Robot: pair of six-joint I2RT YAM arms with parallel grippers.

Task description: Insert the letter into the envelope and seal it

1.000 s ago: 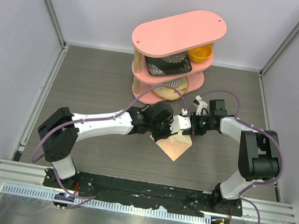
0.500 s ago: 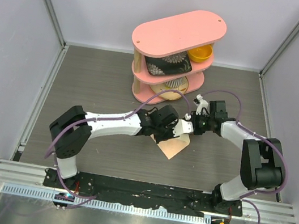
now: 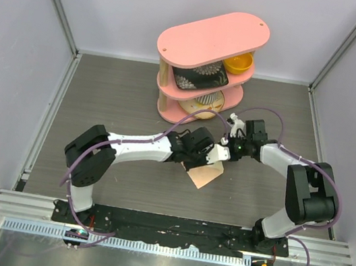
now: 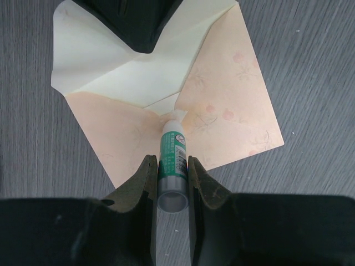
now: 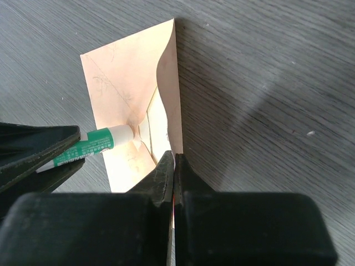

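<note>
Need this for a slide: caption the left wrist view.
Left gripper holds a glue stick tip-down on the open envelope.

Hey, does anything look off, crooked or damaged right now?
Nothing spilled or torn. The envelope lies askew on the table, flap pinched open by the right gripper while the left gripper holds a glue stick against it.

Paper, plastic, a wood look and metal.
The envelope (image 4: pixel 233 105) is dull peach paper with faint flower prints, and the cream paper (image 4: pixel 111 61) at its 11 o'clock side is plain and creased. The glue stick (image 4: pixel 173 155) is smooth plastic with a shiny green label. The left gripper (image 4: pixel 170 162) has dull black plastic fingers. The table (image 3: pixel 117 89) looks like grey wood with fine lines, not shiny. At 12 o'clock the pink shelf (image 3: pixel 215 33) is smooth, and at 6 o'clock the rail (image 3: pixel 22 206) is bare silver metal.
</note>
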